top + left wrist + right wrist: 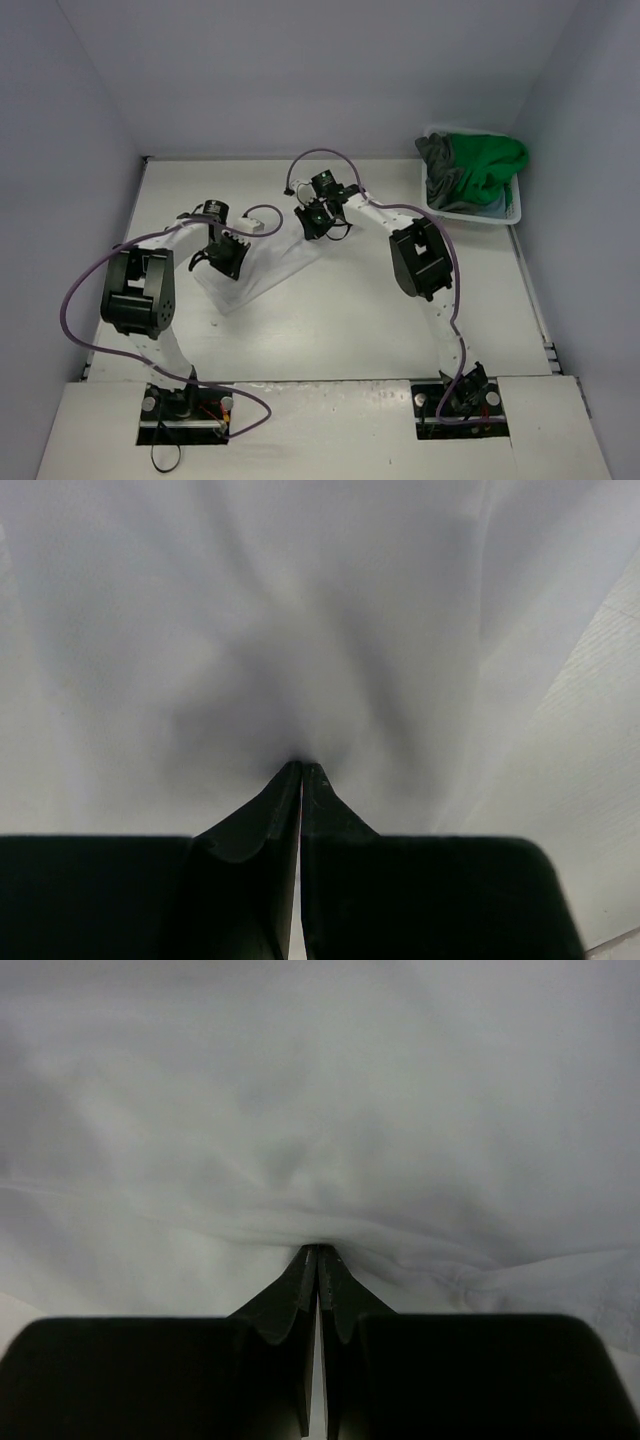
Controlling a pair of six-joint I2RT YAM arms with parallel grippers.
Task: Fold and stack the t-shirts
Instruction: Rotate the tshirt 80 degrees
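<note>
A white t-shirt [268,268] lies spread between the two arms in the middle of the table. My left gripper [226,262] is shut on its left part; the left wrist view shows the white cloth [300,630] pinched at the tips of that gripper [301,767]. My right gripper [318,222] is shut on its far right part; the right wrist view shows cloth [320,1110] bunched at the tips of that gripper [319,1251]. A bright green shirt [488,160] and a dark grey shirt [438,158] lie heaped in the basket. A bit of light blue-grey cloth [497,205] shows under them.
A white plastic laundry basket [512,216] stands at the far right corner of the table. Grey walls close in the table on the left, back and right. Purple cables loop from both arms over the table.
</note>
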